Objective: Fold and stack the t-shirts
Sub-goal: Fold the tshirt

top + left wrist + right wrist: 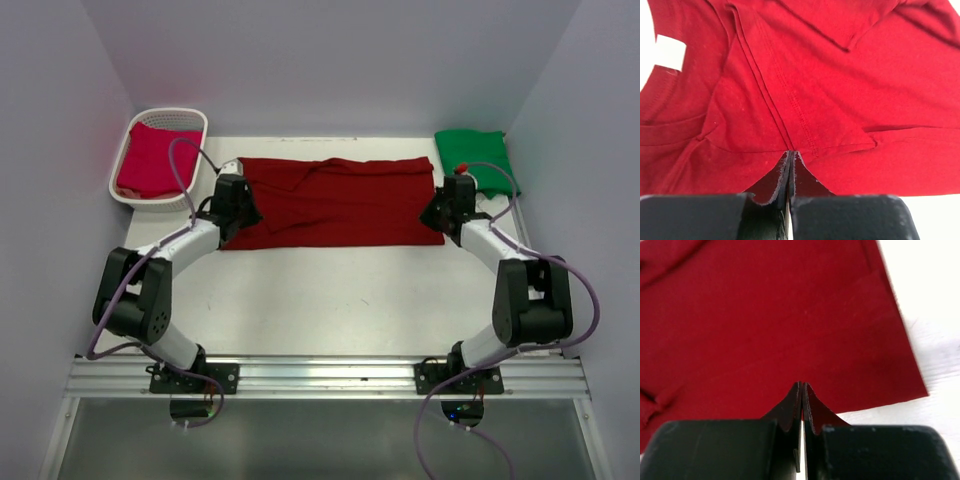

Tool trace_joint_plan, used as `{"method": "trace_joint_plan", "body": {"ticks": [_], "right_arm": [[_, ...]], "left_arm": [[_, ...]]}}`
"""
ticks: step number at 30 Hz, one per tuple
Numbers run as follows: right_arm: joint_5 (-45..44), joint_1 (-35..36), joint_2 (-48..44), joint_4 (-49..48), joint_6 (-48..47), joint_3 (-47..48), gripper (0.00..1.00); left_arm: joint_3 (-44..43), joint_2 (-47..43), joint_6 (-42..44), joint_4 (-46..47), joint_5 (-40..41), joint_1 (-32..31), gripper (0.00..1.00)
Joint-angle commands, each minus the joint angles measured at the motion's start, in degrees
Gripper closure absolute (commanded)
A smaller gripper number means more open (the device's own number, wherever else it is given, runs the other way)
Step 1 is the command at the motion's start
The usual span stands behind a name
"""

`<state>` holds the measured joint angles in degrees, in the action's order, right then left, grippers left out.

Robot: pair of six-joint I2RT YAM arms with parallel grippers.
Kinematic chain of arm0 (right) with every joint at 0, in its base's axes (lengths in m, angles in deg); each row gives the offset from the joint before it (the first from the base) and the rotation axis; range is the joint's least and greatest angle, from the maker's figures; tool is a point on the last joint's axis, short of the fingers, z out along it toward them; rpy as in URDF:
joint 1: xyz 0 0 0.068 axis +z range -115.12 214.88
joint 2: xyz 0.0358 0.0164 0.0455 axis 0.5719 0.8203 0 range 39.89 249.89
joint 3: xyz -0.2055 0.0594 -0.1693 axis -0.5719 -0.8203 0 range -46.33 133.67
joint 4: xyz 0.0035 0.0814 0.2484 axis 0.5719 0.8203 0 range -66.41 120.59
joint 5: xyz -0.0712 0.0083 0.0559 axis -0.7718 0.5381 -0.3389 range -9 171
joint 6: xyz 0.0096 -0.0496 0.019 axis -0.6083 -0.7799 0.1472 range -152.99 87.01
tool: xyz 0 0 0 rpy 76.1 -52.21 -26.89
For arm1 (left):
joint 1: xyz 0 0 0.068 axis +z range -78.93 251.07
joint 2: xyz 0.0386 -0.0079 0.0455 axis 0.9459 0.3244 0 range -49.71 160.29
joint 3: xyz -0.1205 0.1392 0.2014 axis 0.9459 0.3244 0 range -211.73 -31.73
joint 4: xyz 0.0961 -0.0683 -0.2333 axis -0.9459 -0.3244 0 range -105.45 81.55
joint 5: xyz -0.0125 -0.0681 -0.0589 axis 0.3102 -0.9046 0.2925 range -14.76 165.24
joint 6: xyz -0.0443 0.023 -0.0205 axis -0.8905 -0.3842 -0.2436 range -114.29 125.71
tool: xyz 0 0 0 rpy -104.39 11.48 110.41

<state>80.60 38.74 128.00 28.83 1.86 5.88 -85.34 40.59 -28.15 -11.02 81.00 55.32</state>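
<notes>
A dark maroon t-shirt lies flat across the back of the table as a long band with its sleeves turned in. My left gripper is over its left end. In the left wrist view its jaws are shut, tips down at a folded edge of the maroon cloth, with no cloth showing between them. My right gripper is over the right end. Its jaws are also shut above smooth cloth. A folded green t-shirt lies at the back right. A crimson t-shirt sits in the basket.
The white lattice basket stands at the back left, close to my left arm. White walls close in the table on the left, back and right. A metal rail runs along the near edge by the arm bases.
</notes>
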Motion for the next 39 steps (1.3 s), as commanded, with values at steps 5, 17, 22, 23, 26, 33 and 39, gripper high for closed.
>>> {"method": "trace_joint_plan", "body": {"ticks": [5,17,22,23,26,33,39], "right_arm": [[3.8,2.5,8.5,0.0,-1.4,0.9,1.00],[-1.7,4.9,7.6,3.8,-4.0,-0.8,1.00],[-5.1,5.0,5.8,9.2,-4.6,-1.9,1.00],[-5.6,5.0,5.6,11.6,-4.8,-1.8,1.00],[-7.1,5.0,5.8,16.6,-5.1,-1.1,1.00],[-6.8,5.0,4.7,21.3,-5.6,-3.5,1.00],[-5.6,5.1,3.7,21.8,-5.2,-7.6,1.00]], "left_arm": [[2.5,5.1,0.4,12.0,-2.1,0.5,1.00],[4.1,13.2,1.8,15.0,-4.4,0.6,1.00],[6.8,11.1,0.6,7.2,-3.8,0.5,1.00],[6.7,10.7,0.3,5.2,-3.7,0.5,1.00],[4.7,10.2,-1.3,-6.0,-1.5,0.5,1.00],[10.9,7.1,-4.5,-12.7,-7.4,0.2,1.00],[14.5,2.3,-5.8,-16.0,-10.9,-0.2,1.00]]}}
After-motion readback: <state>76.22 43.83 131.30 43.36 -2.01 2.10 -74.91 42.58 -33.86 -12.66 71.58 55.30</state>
